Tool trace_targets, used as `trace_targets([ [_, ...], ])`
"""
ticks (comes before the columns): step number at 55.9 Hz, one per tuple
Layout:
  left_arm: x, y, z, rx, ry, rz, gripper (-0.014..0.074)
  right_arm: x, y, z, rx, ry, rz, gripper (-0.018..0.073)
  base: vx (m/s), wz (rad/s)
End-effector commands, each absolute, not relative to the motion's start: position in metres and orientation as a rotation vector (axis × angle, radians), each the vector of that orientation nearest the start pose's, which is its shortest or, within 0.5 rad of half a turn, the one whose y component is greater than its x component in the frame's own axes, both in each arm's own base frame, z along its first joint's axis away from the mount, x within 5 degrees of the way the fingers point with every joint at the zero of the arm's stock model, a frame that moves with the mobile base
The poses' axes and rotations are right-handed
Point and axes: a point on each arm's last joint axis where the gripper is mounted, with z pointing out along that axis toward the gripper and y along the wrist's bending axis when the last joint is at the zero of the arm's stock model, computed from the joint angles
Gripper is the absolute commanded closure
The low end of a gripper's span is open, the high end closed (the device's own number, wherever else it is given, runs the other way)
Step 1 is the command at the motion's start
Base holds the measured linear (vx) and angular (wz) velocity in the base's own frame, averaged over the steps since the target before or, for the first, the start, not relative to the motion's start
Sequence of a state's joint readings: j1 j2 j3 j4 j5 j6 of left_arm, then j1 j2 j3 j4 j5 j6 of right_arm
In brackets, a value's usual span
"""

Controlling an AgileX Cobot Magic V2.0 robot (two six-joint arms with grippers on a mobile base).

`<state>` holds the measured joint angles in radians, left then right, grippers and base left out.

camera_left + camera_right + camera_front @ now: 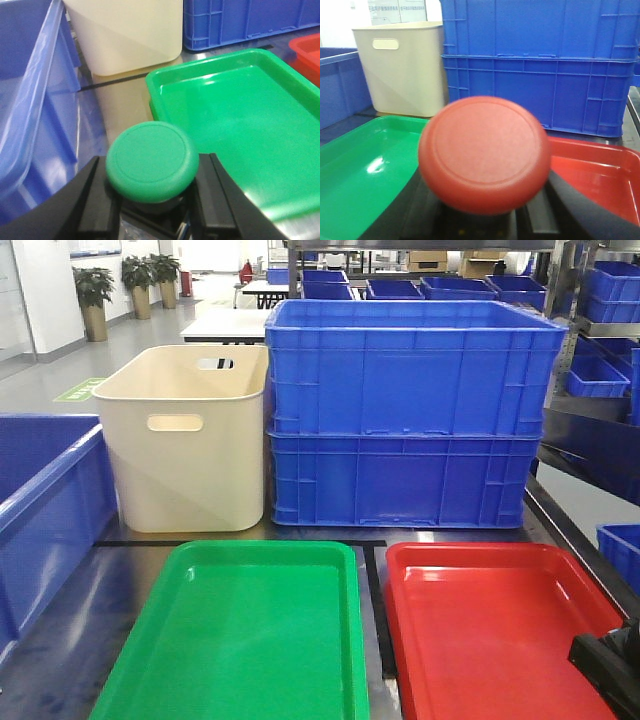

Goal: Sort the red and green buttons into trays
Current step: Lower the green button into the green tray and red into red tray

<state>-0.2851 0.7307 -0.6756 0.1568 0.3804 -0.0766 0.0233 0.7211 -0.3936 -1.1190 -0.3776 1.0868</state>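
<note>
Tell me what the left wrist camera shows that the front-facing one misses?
Only the left wrist view shows the green button, gripped in the left pincer. Only the front-facing view shows the potted plants and most of the red tray. Both show the green tray, the cream tub and the blue crates.

The red button (485, 155) is blurred, cap hiding its base; the green button (150, 160) mostly hides its own. The green tray (262, 552) and red tray (470, 551) are cropped below.
</note>
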Motion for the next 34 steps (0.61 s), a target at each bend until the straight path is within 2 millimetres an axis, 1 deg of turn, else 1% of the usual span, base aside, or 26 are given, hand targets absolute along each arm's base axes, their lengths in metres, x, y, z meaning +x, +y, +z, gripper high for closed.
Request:
trace_targets([
  [1, 0.1474, -0.0393, 0.3569, 0.279, 1.776, -0.123, 0.0594, 0.146, 0.0363, 0.3075, -0.288, 1.556, 0.334, 0.0568, 0.21, -0.09],
  [16, 0.1474, -0.0393, 0.3569, 0.279, 1.776, -0.123, 0.0594, 0.146, 0.0363, 0.3075, -0.288, 1.556, 0.334, 0.0568, 0.16, -0.1],
  [34, 0.1474, -0.0393, 0.3569, 0.279, 1.776, -0.123, 0.0594, 0.146, 0.0363, 0.3075, -0.288, 1.556, 0.334, 0.0568, 0.07, -0.02],
])
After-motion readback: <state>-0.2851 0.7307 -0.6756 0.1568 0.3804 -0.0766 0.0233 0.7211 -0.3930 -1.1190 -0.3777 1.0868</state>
